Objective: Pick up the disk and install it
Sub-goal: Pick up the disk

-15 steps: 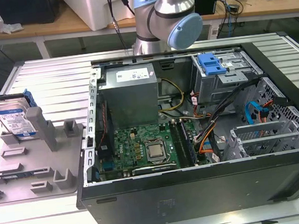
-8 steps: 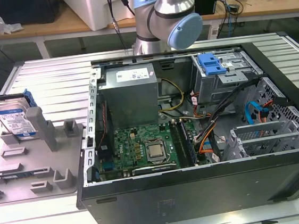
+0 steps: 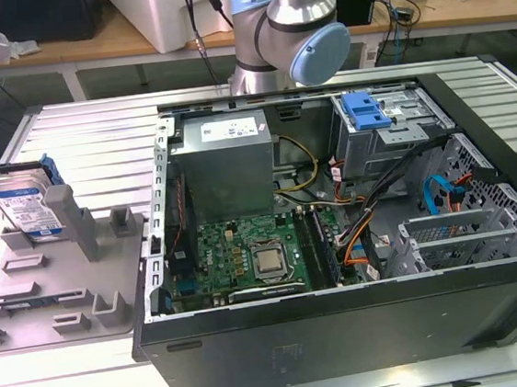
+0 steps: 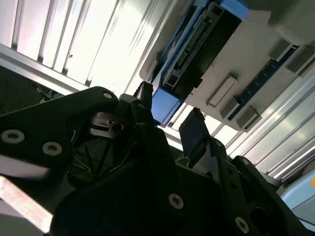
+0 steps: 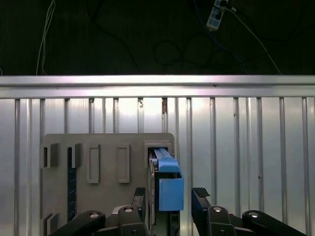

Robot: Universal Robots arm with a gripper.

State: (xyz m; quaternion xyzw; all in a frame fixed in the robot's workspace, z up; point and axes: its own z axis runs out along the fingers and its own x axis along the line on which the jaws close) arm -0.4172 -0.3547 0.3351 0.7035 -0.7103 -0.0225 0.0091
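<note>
The tool (image 5: 171, 192) stands partly open: in the first wrist view its two dark fingers (image 5: 201, 194) are spread well apart, and the blue end of the disk (image 5: 166, 184) shows in the gap between them with a clear margin on each side. No contact between pads and disk can be seen. The second wrist view shows the same from an angle, the tool (image 4: 167, 114) with its fingertips parted to either side of the blue carrier end, and the disk (image 4: 194, 49) seen edge-on beyond it, dark body and connector row framed in blue. The disk stands on edge in a slot of a gray fixture (image 5: 106, 196), a flat plate with several raised blocks and slots, which lies on the ribbed metal worktop (image 5: 246, 147). In the exterior view the disk (image 3: 21, 204) stands nearly upright in that fixture (image 3: 106, 237), its white and blue label facing the camera, at the exterior view's left of an open computer case (image 3: 347, 332) and apart from it. Inside the case lie a green motherboard (image 3: 237, 251), a gray power supply (image 3: 227, 160) and a metal drive cage (image 3: 391, 138) with a plain blue tab (image 3: 365, 110) on it. The arm (image 3: 301, 23) rises behind the case.
</note>
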